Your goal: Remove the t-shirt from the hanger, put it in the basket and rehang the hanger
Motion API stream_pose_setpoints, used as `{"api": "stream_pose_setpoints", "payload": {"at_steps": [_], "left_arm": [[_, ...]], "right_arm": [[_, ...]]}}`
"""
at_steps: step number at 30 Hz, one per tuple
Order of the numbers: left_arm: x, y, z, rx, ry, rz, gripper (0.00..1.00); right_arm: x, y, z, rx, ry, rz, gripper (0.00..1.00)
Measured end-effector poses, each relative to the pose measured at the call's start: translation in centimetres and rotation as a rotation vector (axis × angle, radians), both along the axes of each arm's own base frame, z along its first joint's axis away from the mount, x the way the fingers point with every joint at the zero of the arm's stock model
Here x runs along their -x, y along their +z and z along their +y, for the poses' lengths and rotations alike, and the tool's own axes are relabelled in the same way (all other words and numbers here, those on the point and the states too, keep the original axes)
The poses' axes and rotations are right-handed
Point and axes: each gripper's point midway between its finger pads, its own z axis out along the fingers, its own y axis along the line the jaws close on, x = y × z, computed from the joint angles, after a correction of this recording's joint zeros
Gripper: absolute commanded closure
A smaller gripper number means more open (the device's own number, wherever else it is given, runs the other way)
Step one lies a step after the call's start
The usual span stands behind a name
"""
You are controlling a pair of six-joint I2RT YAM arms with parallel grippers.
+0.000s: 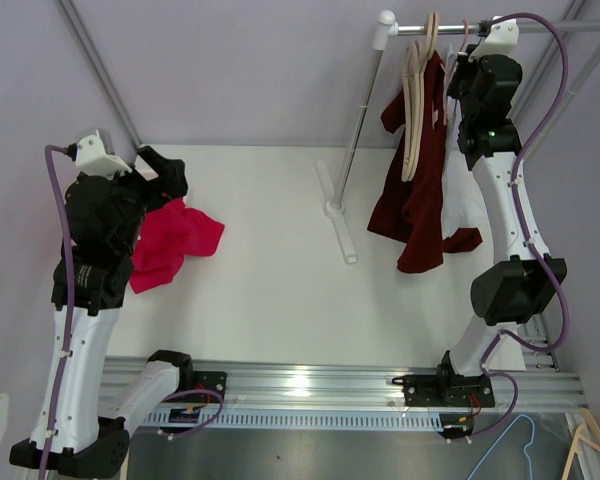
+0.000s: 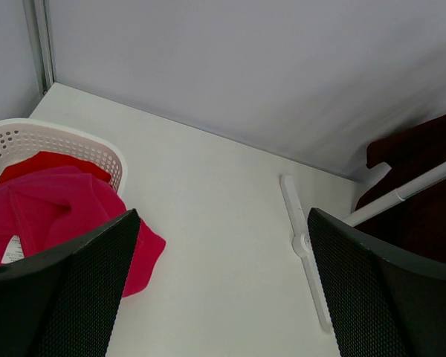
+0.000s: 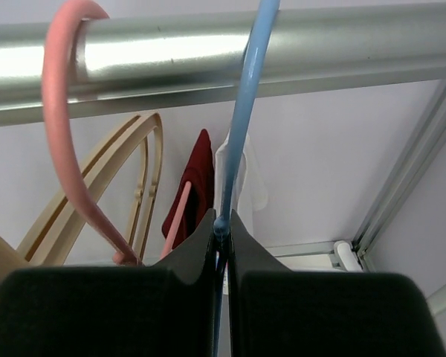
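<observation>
Right fingers [image 3: 212,236] sit clamped together on the neck of the blue hanger [image 3: 241,126], just under the metal rail [image 3: 320,44]. Below them the white t-shirt [image 1: 462,195] hangs on the rack, touching a dark red shirt [image 1: 420,205]. Left fingers [image 1: 163,172] stand wide apart above the desk [image 1: 280,280], near a pink-red garment [image 1: 175,240] spilling from a white basket [image 2: 59,141].
</observation>
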Motion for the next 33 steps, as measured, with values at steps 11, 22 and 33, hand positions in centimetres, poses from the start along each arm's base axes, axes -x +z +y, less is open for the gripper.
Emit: {"api": "stream_pose_setpoints", "payload": {"at_steps": [11, 22, 33], "left_arm": [[0.0, 0.0, -0.1, 0.000, -0.005, 0.000, 0.00], [0.2, 0.1, -1.1, -0.003, -0.050, -0.004, 0.01], [4.3, 2.2, -10.3, -0.145, -0.402, -0.080, 0.00]], "right_arm": [[1.1, 1.0, -1.8, 0.025, -0.041, -0.005, 1.00], [7.9, 7.7, -4.0, 0.030, -0.094, -0.108, 1.00], [17.8, 4.3, -6.3, -0.200, -0.426, 0.043, 1.00]]}}
